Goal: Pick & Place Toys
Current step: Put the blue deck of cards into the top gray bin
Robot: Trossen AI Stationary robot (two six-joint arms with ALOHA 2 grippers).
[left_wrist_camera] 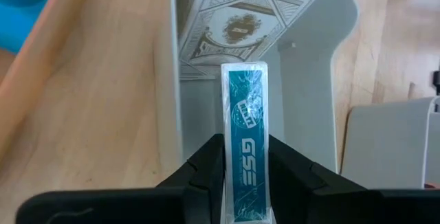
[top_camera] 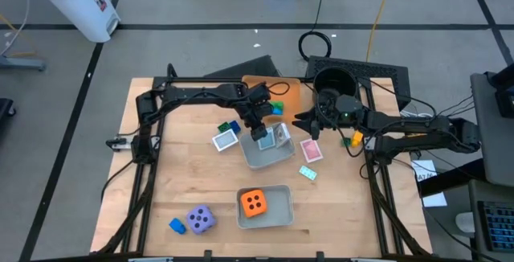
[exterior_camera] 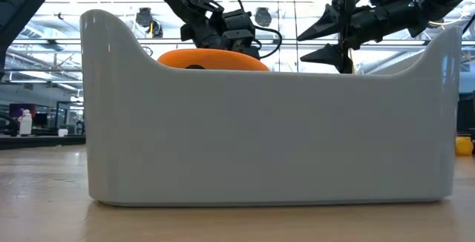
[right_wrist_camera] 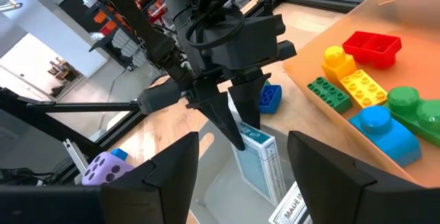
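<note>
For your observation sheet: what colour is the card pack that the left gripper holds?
Teal, with white lettering on its edge. The card pack shows best in the left wrist view, pinched in the left gripper.

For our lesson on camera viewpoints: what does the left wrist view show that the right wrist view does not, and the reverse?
Only the left wrist view shows the patterned face of the white card box leaning inside the grey tray. Only the right wrist view shows the purple die. Both show the left hand shut on the teal card box.

wooden table [top_camera: 185, 182], grey trays [top_camera: 277, 210], purple die [top_camera: 200, 219]
</note>
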